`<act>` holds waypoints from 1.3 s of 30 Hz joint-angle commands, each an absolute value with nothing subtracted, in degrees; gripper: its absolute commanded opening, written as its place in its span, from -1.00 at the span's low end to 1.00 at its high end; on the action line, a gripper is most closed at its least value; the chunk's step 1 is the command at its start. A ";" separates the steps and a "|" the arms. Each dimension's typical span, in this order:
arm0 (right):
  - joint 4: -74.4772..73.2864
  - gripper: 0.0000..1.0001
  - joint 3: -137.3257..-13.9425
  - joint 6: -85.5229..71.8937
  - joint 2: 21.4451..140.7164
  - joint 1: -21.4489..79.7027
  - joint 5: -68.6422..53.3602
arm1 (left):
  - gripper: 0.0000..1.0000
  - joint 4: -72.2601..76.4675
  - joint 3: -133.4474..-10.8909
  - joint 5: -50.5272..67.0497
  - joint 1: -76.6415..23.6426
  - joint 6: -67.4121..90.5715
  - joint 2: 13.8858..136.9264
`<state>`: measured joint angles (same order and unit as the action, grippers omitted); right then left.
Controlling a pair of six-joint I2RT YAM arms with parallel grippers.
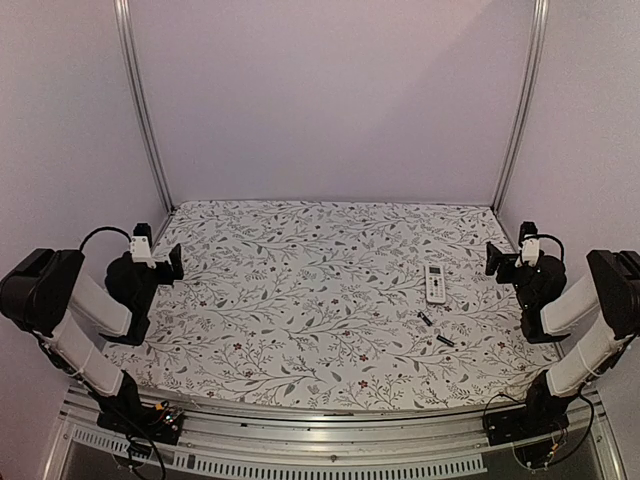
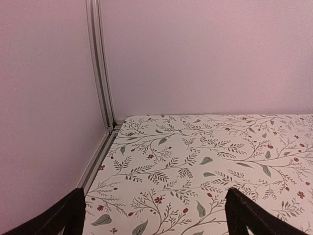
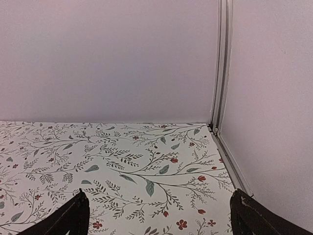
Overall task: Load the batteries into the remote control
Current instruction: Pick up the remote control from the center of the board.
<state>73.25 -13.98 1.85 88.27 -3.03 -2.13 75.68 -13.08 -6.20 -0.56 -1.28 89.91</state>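
Showing the layout with nothing yet loaded. The small slim white rectangular remote control lies button-face up on the right half of the floral-printed counter. One thin dark cylindrical battery lies just on its near side, and a second matching battery lies a little nearer and further right, the two apart. The black two-finger left hand and right hand both hang released and empty, fingers spread wide, raised over the counter's side margins. The step in hand is judged to be the first reach, best given to the right hand, which is near all three items. The compartment probably sits on the hidden underside, so the remote likely needs turning over first. Batteries may roll, so a grip across the barrel suits. Open counter extends left of and beyond the items; the pale right wall and the near metal rail bound the work closely.
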 commanded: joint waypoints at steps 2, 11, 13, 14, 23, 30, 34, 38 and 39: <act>70.91 0.98 -15.61 1.36 88.56 -3.25 -0.39 | 0.99 74.85 -13.76 -2.88 0.71 -0.69 89.48; 15.35 0.98 -42.99 -7.74 74.94 -2.93 -12.07 | 0.99 60.49 -21.13 -4.34 0.51 -0.51 86.64; 6.17 0.93 -47.44 -11.36 76.08 -0.90 -13.01 | 0.99 41.86 -32.12 -10.76 -1.49 -0.21 85.01; 2.16 0.90 -49.24 -11.94 76.88 1.69 -11.57 | 0.99 38.13 -35.23 -11.78 -2.22 0.48 84.05; -19.91 0.95 -56.09 -18.36 85.23 20.11 5.51 | 0.98 28.20 -40.32 -4.15 -18.83 -3.19 66.71; -24.65 0.98 -59.24 -23.40 95.21 24.40 7.72 | 0.98 27.25 -38.93 -0.44 -21.81 -2.23 61.53; -25.07 0.97 -60.37 -24.66 100.17 24.43 8.60 | 0.98 28.52 -37.42 -0.44 -23.31 -3.63 60.55; -25.09 0.87 -61.74 -24.79 104.67 24.43 8.04 | 0.98 28.94 -37.09 2.36 -23.85 -3.59 58.95; -25.13 0.83 -61.98 -24.91 105.71 24.43 8.12 | 0.98 29.51 -36.56 2.53 -23.90 -3.64 58.57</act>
